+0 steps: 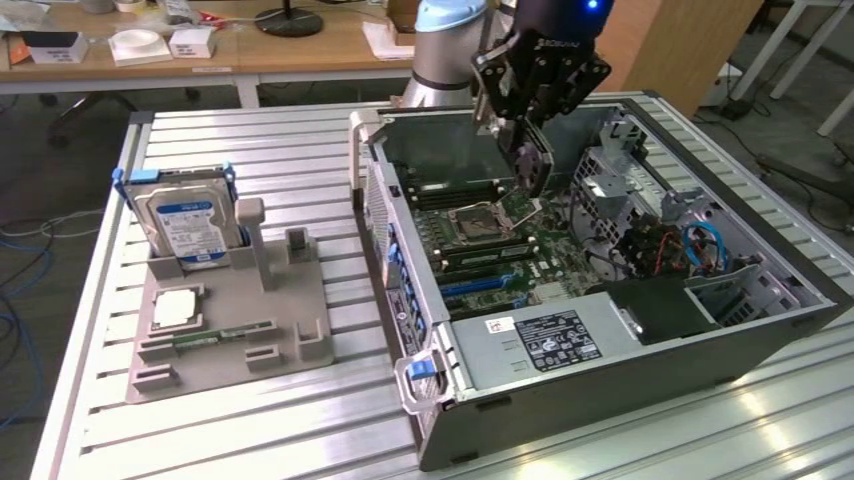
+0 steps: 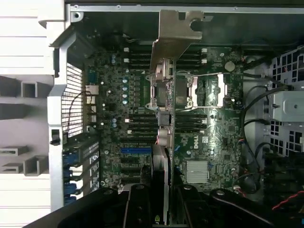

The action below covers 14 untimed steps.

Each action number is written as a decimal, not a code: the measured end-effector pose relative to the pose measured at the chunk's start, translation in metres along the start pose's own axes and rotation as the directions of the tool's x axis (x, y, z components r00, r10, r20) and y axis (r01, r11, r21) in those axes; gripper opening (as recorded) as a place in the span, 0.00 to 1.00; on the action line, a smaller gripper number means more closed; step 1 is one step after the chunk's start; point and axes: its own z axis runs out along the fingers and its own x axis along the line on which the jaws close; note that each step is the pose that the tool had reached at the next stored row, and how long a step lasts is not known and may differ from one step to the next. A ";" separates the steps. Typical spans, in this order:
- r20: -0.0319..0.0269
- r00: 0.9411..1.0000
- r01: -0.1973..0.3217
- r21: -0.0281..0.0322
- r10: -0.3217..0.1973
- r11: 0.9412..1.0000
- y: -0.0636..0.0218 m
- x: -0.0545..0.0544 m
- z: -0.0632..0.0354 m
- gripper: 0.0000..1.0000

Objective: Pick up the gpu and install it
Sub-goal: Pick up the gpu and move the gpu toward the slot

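My gripper (image 1: 531, 125) hangs over the open computer case (image 1: 587, 345) and is shut on the gpu (image 1: 531, 168). The card is a thin dark board that hangs on edge below the fingers, above the motherboard (image 1: 514, 250) near the processor socket (image 1: 474, 222). In the wrist view the gpu (image 2: 164, 118) appears edge-on, with its pale metal bracket (image 2: 176, 33) at the far end. My gripper (image 2: 160, 202) pinches it between two black fingers (image 2: 137, 206). A blue expansion slot (image 2: 137, 150) lies on the board to one side of the card's edge.
A grey holder (image 1: 287, 300) stands on the slatted table at the exterior view's left. It carries a hard drive (image 1: 187, 225), a processor chip (image 1: 176, 308) and a green memory stick (image 1: 220, 335). Cables and drive cages (image 1: 667, 245) crowd the case's right side.
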 end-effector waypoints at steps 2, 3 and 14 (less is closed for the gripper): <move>0.000 1.000 0.000 0.000 0.000 1.000 0.0002 -0.008 0.0000 0.27; 0.000 1.000 0.000 0.000 0.000 1.000 0.0002 -0.011 0.0000 0.27; 0.000 1.000 0.000 0.000 0.000 1.000 0.0011 -0.056 -0.0001 0.27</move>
